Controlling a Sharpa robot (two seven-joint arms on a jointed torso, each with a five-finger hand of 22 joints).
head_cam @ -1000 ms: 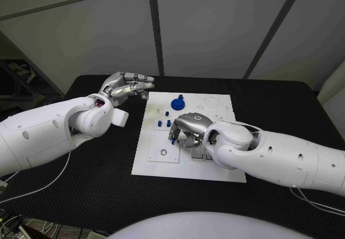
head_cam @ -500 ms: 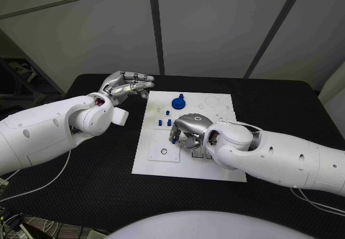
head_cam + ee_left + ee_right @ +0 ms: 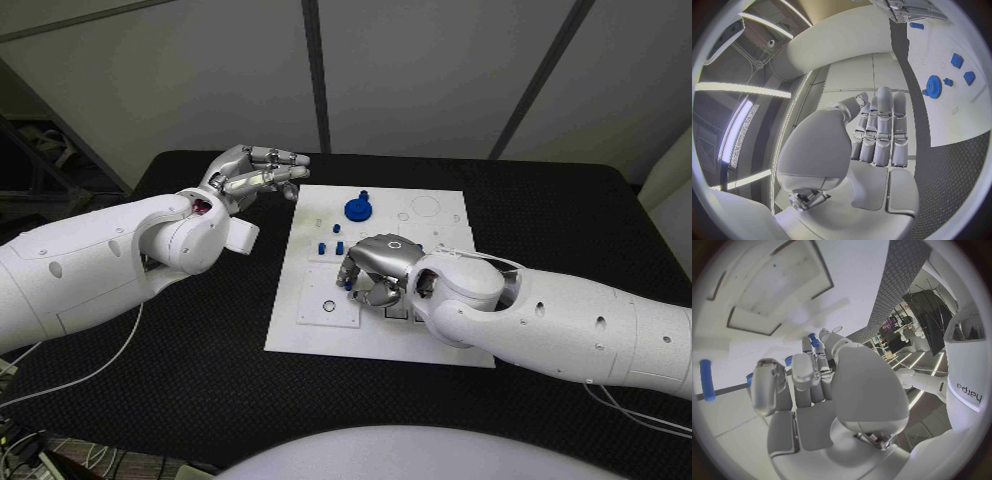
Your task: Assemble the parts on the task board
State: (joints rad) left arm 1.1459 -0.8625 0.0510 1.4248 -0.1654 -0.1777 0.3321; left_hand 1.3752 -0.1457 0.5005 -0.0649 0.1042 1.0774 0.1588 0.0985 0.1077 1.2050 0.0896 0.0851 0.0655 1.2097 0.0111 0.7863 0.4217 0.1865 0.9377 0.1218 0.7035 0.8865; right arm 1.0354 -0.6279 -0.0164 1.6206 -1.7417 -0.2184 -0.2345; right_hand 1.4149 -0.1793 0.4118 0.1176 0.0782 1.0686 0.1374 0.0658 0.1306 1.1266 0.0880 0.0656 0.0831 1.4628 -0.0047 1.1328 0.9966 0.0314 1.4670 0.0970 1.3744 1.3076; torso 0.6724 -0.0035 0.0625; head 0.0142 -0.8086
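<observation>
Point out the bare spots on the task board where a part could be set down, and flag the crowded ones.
Bare: the task board strip nearest the robot, in front of the right hand, and the far right corner beside the blue gear. Crowded: the middle, where the right hand hangs over the board, and the left edge by the small blue pegs. The left hand hovers off the board.

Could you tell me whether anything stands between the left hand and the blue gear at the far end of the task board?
Nothing visible does. The left hand hovers over the black table off the task board's far left corner, fingers apart and holding nothing. The blue gear stands in the open beside it. The right hand works nearer, mid-board, out of that path.
</observation>
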